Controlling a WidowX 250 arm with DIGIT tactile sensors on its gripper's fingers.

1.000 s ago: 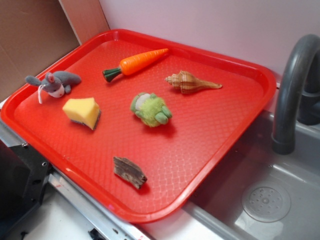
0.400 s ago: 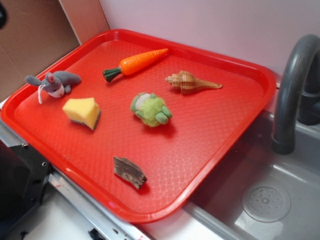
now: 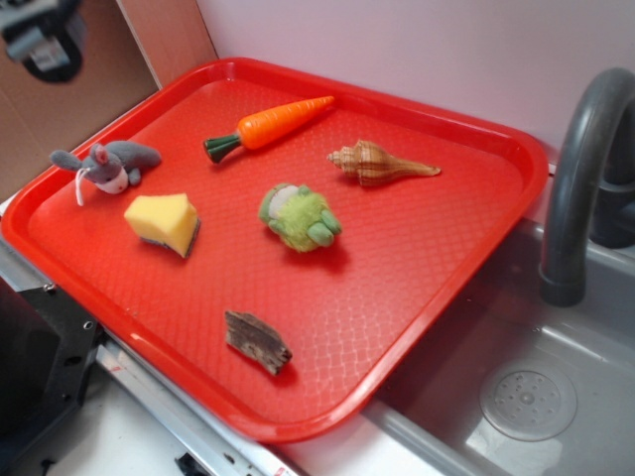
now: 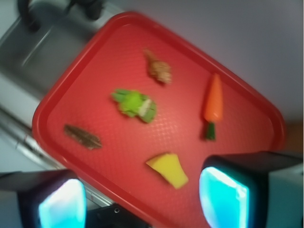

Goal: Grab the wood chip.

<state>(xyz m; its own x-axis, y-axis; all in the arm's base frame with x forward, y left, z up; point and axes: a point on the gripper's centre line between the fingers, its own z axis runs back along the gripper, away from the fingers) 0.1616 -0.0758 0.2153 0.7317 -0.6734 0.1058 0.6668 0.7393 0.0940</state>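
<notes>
The wood chip (image 3: pixel 257 342) is a small flat jagged piece of dark streaky wood lying near the front edge of the red tray (image 3: pixel 476 149). In the wrist view the wood chip (image 4: pixel 83 137) shows at the left of the tray (image 4: pixel 251 142), far below the camera. My gripper (image 3: pixel 45 40) is just entering the exterior view at the top left corner, high above and well away from the chip. In the wrist view my gripper (image 4: pixel 142 202) is open, its two pale blue pads wide apart with nothing between them.
On the tray lie a toy carrot (image 3: pixel 273 126), a tan spiral seashell (image 3: pixel 377 164), a green plush toy (image 3: pixel 300 218), a yellow sponge (image 3: pixel 164 222) and a grey toy mouse (image 3: pixel 107 165). A grey sink (image 3: pixel 536 397) with a faucet (image 3: pixel 580 169) is at right.
My gripper has come into the exterior view at the top left corner; one second ago it was out of view. Nothing on the tray has moved.
</notes>
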